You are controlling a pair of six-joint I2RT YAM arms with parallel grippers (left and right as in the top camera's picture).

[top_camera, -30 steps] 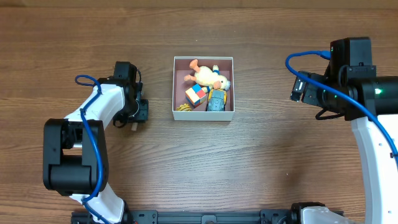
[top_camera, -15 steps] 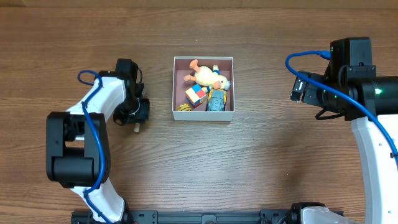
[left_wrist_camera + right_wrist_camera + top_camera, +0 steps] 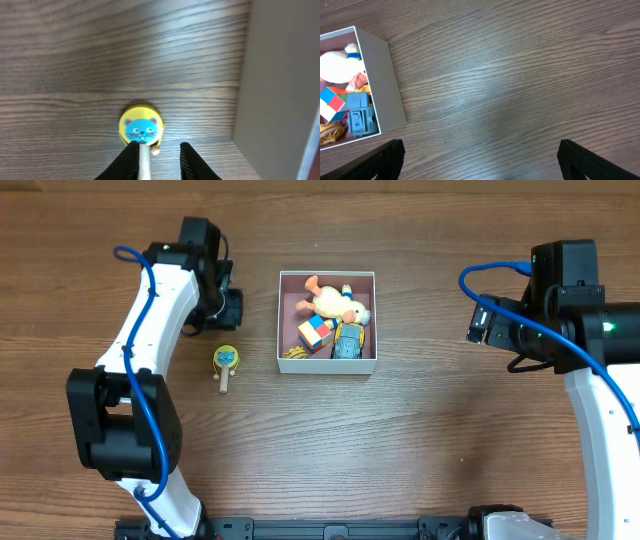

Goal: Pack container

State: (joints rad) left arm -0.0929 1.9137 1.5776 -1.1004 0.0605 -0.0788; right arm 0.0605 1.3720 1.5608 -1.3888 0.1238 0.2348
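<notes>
The container (image 3: 340, 366), a square white-walled box with a pink inside, sits at the table's middle and holds a plush duck (image 3: 335, 302), a coloured cube (image 3: 316, 333) and a blue toy (image 3: 348, 340). A yellow disc toy with a blue cat face (image 3: 228, 360) on a wooden stick lies on the table left of it. My left gripper (image 3: 226, 315) hovers just beyond the toy. In the left wrist view its jaws (image 3: 159, 146) stand a narrow gap apart, the cat toy (image 3: 141, 129) below them with its stick beside the left finger. My right gripper (image 3: 481, 147) is wide open and empty.
The container's grey wall (image 3: 280, 75) rises close on the right in the left wrist view. The right arm (image 3: 560, 310) hangs over bare wood to the right of the container (image 3: 387, 85), well away from it. A small yellow item (image 3: 293, 353) lies in the container's near left corner.
My left arm has swung away toward the far side of the table, uncovering the cat toy, which stays lying on the wood. The right arm has not moved.
</notes>
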